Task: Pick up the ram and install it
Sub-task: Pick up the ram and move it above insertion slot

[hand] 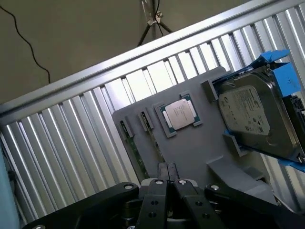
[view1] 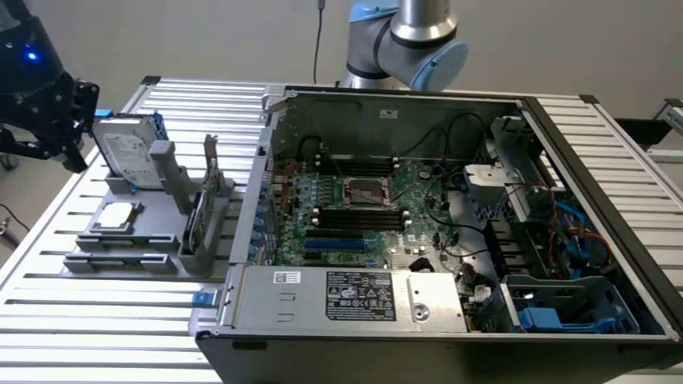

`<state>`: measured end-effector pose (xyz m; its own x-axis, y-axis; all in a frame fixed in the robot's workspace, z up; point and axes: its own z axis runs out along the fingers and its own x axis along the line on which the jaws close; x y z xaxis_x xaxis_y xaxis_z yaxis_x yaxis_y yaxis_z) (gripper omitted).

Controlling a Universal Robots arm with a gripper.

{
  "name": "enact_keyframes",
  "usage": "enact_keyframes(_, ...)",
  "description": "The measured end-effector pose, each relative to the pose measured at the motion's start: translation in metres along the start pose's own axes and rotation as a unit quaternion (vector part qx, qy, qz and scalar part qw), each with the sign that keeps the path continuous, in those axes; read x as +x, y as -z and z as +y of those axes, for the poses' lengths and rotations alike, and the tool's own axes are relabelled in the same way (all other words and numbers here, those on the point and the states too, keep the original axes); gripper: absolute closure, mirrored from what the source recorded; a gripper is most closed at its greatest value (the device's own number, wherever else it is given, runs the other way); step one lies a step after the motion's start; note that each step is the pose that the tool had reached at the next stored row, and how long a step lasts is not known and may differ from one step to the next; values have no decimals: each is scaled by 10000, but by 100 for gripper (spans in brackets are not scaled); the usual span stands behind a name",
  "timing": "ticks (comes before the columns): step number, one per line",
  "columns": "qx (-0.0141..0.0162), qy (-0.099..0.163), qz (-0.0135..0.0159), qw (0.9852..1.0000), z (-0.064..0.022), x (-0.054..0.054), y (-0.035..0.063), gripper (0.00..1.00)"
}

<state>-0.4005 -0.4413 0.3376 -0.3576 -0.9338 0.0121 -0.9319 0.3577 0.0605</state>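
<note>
Sitting in gray rack (hand: 190, 148), ram (hand: 134, 150), processor (hand: 180, 115), hard drive (hand: 248, 112)

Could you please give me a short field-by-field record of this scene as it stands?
pincer: black pincer, shut, empty, clear of the grey plastic holder
ram: thin green circuit-board ram stick, on edge in the holder, ungripped
processor: small square silver processor chip, flat in the holder
drive: silver hard drive in a blue frame, propped on the holder
case: dark metal computer case, open
</note>
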Motion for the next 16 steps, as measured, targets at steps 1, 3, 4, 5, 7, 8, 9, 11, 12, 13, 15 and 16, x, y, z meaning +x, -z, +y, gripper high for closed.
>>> enact_keyframes(1,1,97,6,10000,0,0,-5,89)
enact_keyframes(3,3,280,17,9996,-1,0,-16,89)
enact_keyframes(4,4,367,23,9993,-1,0,-21,89)
enact_keyframes(5,5,456,28,9990,-2,0,-26,89)
enact_keyframes(7,7,638,40,9980,-2,0,-37,89)
enact_keyframes(8,9,727,45,9973,-2,0,-42,89)
enact_keyframes(9,10,817,51,9966,-3,-1,-46,89)
enact_keyframes(11,12,956,63,9954,-3,0,-52,89)
enact_keyframes(12,14,1004,69,9949,-3,0,-55,89)
enact_keyframes(13,15,1048,74,9945,-3,1,-57,89)
enact_keyframes(15,18,1117,87,9937,-4,5,-60,89)
enact_keyframes(16,21,1141,93,9934,-6,8,-62,89)
